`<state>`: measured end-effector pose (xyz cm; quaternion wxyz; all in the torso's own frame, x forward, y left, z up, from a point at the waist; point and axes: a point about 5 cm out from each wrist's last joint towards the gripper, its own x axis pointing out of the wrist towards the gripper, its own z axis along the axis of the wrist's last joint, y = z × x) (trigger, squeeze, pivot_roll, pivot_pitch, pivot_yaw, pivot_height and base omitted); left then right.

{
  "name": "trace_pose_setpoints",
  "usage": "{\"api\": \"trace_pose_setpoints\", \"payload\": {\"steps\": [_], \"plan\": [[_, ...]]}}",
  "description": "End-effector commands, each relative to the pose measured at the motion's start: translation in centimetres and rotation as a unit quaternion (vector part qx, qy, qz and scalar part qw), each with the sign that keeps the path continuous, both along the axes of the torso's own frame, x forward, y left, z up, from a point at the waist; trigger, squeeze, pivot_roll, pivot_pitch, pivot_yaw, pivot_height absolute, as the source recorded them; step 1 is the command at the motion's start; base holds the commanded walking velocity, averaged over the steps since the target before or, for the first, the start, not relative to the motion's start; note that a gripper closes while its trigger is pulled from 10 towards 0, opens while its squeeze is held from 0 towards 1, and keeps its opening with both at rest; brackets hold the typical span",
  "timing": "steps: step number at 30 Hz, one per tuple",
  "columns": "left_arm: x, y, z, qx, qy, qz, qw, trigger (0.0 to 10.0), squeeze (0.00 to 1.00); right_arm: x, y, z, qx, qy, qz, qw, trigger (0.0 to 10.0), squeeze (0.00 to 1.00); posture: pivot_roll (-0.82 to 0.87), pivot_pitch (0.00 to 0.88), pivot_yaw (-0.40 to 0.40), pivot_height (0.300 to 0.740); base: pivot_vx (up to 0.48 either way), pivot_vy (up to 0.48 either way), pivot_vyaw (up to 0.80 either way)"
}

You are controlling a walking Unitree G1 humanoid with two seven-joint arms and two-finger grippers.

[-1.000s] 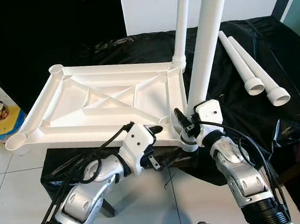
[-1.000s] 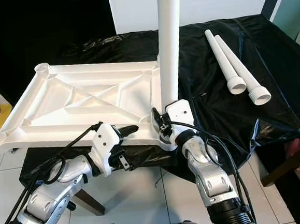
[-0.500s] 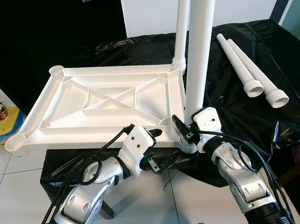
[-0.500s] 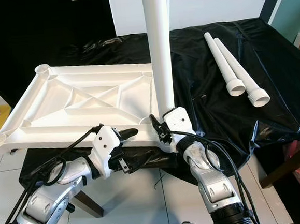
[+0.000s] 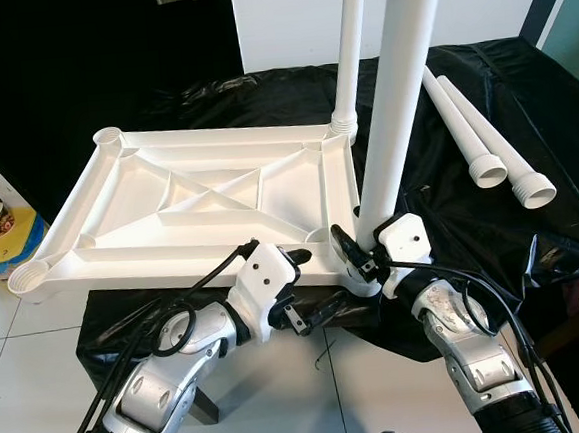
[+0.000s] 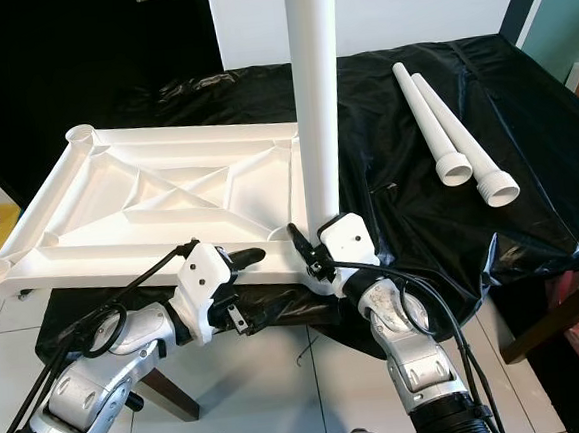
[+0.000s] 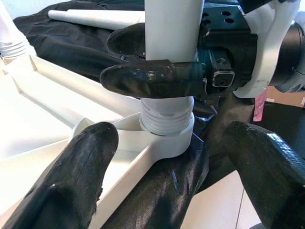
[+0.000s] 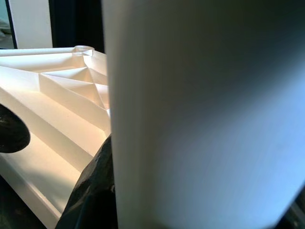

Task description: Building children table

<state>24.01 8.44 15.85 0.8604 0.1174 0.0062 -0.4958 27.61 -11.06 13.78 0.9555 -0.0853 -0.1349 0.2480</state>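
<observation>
Black plastic sheeting point(image 5: 471, 232) drapes the low platform in the left eye view, with pale floor tiles below and a white wall behind; on it lies the upside-down white ribbed plastic tabletop point(image 5: 198, 199). Reaching up from below, the right gripper point(image 5: 358, 256) is clamped around the base of a white tubular table leg point(image 5: 400, 87) standing upright in the tabletop's near right corner socket, while the left gripper point(image 5: 292, 276) sits at the near edge just beside it, fingers spread and holding nothing. A second upright white leg point(image 5: 346, 46) stands in the far right corner, and two loose white legs point(image 5: 488, 131) lie side by side on the sheeting, well apart to the right. From the left wrist, the two spread black fingers point(image 7: 71, 176) frame the threaded leg end seated in the socket point(image 7: 167, 138). From the right wrist, the leg looms close beside the tabletop's ribs point(image 8: 62, 90).
</observation>
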Motion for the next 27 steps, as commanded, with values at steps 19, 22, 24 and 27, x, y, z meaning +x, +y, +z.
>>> {"api": "trace_pose_setpoints", "payload": {"steps": [19, 22, 24, 27], "plan": [[0.0, 0.0, 0.7, 0.009, -0.006, -0.018, 1.0, 10.0, 0.0, -0.5, 0.5, -1.1, 0.002, 0.012, 0.023, 1.0, 10.0, 0.0, -0.01, 0.085, 0.012, 0.74, 0.0, 0.0, 0.0], [0.0, 0.0, 0.7, 0.008, -0.006, -0.017, 1.0, 10.0, 0.0, -0.1, 0.7, -1.1, 0.021, 0.034, 0.016, 0.999, 10.0, 0.0, -0.01, 0.084, 0.01, 0.74, 0.0, 0.0, 0.0], [0.0, 0.0, 0.8, 0.008, -0.006, -0.017, 1.0, 10.0, 0.0, 0.0, 0.7, -1.2, 0.024, 0.041, 0.012, 0.999, 10.0, 0.0, -0.01, 0.084, 0.01, 0.74, 0.0, 0.0, 0.0], [0.1, 0.0, 0.8, 0.009, -0.008, -0.016, 1.0, 10.0, 0.0, 0.5, 0.5, -1.8, 0.019, 0.07, -0.006, 0.997, 10.0, 0.0, -0.01, 0.082, 0.009, 0.74, 0.0, 0.0, 0.0]]}}
